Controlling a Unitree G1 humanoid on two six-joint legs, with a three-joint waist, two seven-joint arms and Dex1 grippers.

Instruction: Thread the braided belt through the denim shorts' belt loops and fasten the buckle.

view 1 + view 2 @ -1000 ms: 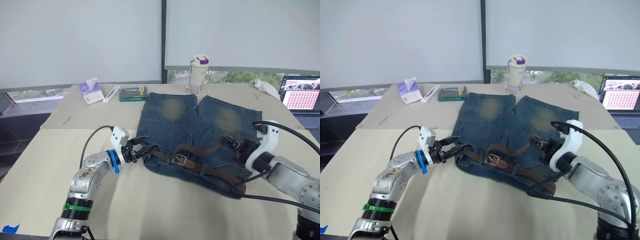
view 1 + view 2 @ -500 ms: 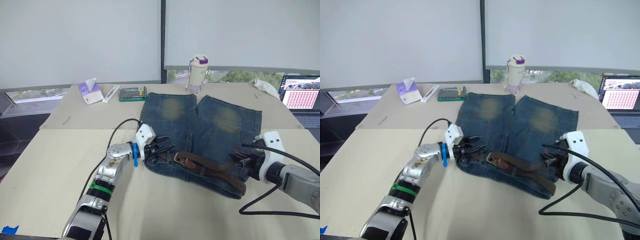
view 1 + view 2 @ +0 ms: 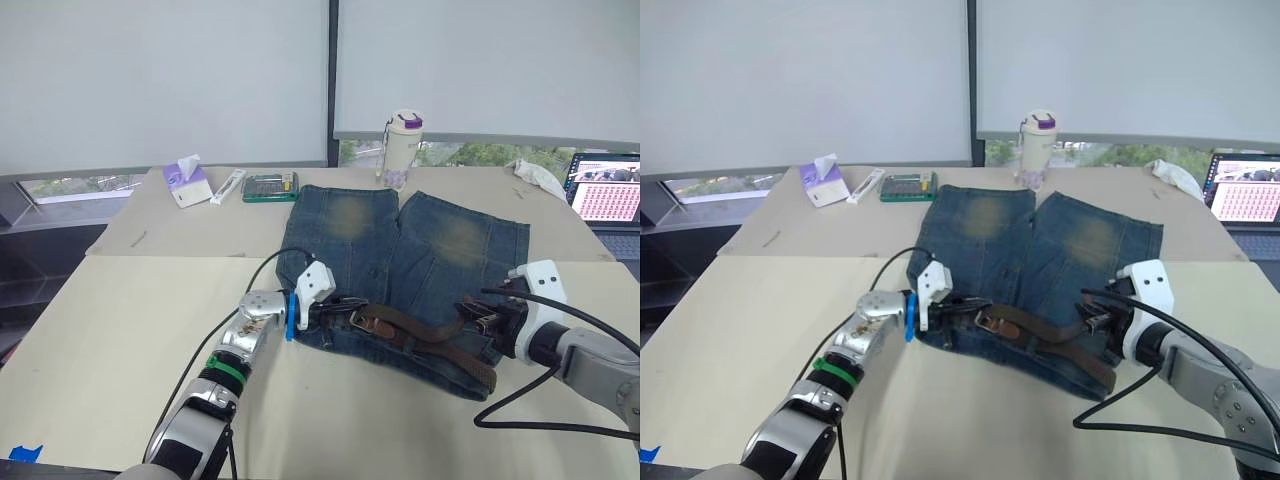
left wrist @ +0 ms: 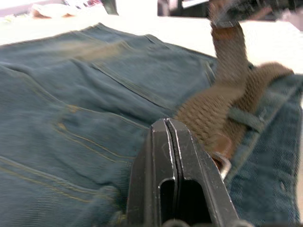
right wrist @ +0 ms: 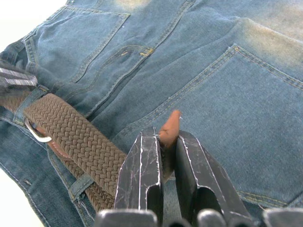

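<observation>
Left hand [image 3: 338,305] pressed together at the buckle [image 3: 361,320] on the shorts [image 3: 420,240]; right hand [image 5: 163,156] clamped on belt [image 5: 80,142] tip.

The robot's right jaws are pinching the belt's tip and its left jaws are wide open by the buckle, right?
Not quite. The right gripper does pinch the braided belt by its tip, but the left gripper is closed, jaws pressed together, beside the buckle. The left wrist view shows this.

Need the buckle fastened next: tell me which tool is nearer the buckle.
Left. The left tool sits right beside the buckle at the waistband; the right tool is across the shorts, shut on the belt tip.
</observation>
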